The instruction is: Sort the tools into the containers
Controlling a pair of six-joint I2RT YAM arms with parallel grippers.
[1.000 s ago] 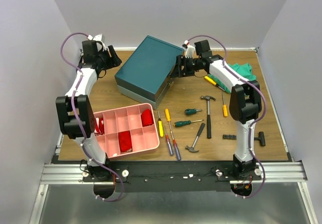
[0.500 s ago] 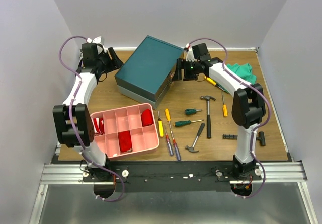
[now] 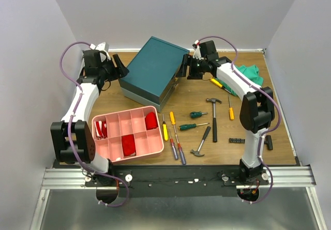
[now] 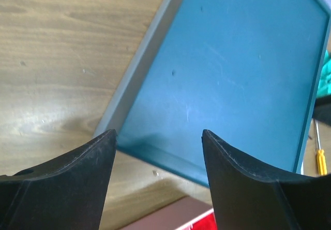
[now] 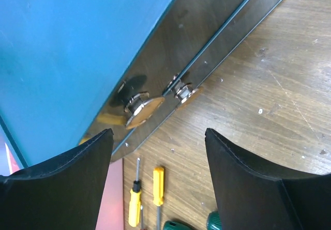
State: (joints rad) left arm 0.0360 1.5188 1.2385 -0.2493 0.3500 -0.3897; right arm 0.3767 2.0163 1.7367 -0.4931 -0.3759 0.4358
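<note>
Left gripper open over left edge of teal box; right gripper open, just before that box's orange drawer handles.

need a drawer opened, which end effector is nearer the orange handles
Right. Right end effector sits just off the orange handles; left end effector is across the teal box.

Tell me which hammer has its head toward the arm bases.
The slanted hammer: its steel head lies at the near end. The straight hammer beside it has its head at the far end.

The right arm partly hides the T-shaped tool.
</note>
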